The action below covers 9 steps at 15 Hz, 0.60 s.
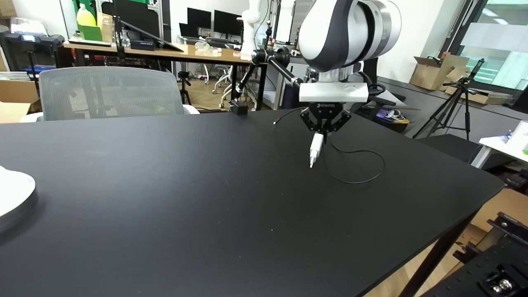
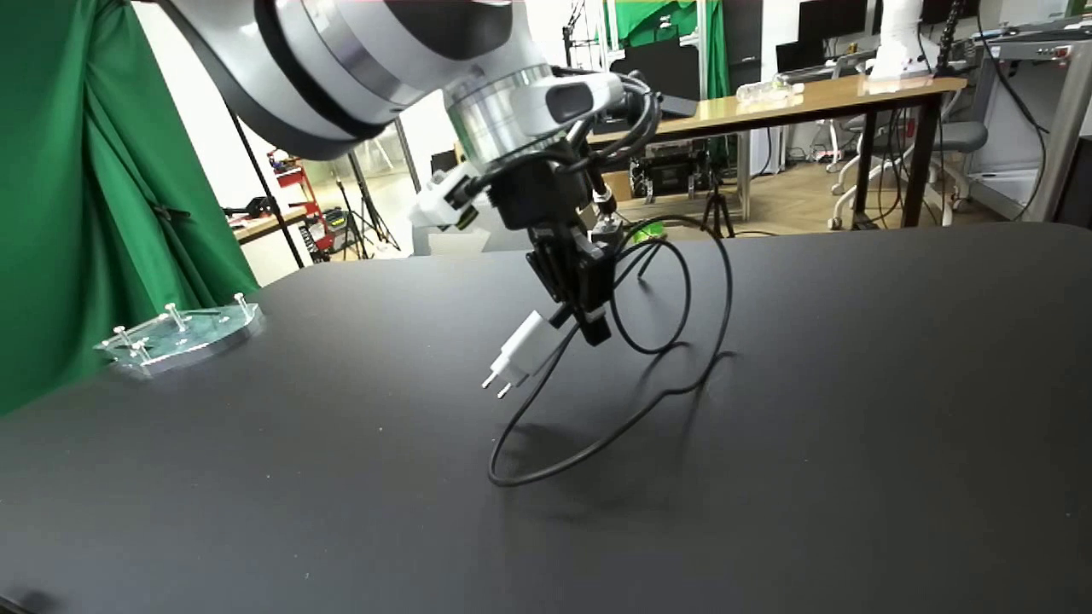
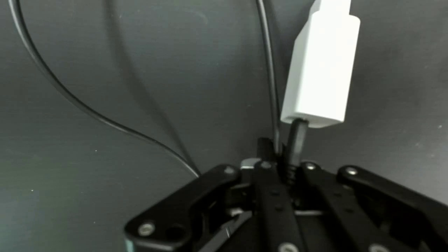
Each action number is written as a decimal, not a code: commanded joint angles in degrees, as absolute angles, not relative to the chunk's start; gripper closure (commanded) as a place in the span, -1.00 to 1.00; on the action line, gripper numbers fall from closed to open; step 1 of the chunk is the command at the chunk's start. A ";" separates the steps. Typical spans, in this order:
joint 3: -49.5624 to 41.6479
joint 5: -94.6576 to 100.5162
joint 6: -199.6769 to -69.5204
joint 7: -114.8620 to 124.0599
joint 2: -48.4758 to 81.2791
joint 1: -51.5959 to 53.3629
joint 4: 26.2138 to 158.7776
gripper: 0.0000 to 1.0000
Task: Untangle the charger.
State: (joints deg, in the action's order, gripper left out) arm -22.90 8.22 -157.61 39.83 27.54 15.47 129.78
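Observation:
The charger's white plug block (image 1: 317,145) hangs tilted just under my gripper (image 1: 325,139), prongs down, above the black table. It also shows in an exterior view (image 2: 522,348) and in the wrist view (image 3: 322,70). My gripper is shut on the charger's black cable close to the plug; its fingers show in the wrist view (image 3: 276,148). A second strand runs between or against the fingertips. The cable (image 2: 597,445) makes wide loops beside the gripper, partly on the table and partly raised. A cable end (image 1: 275,122) lies near the far table edge.
A clear plate with upright screws (image 2: 183,334) lies on the table. A white round object (image 1: 14,192) stands at the left edge of an exterior view. A black clamp base (image 1: 239,108) and a mesh chair (image 1: 111,93) are at the far table edge.

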 commanded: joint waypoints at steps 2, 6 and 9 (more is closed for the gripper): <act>-20.38 14.01 -153.42 39.45 22.20 17.94 132.58 0.97; -18.17 19.96 -150.74 39.87 19.72 19.29 133.78 0.97; -15.78 19.81 -151.08 40.35 21.82 17.33 132.12 0.84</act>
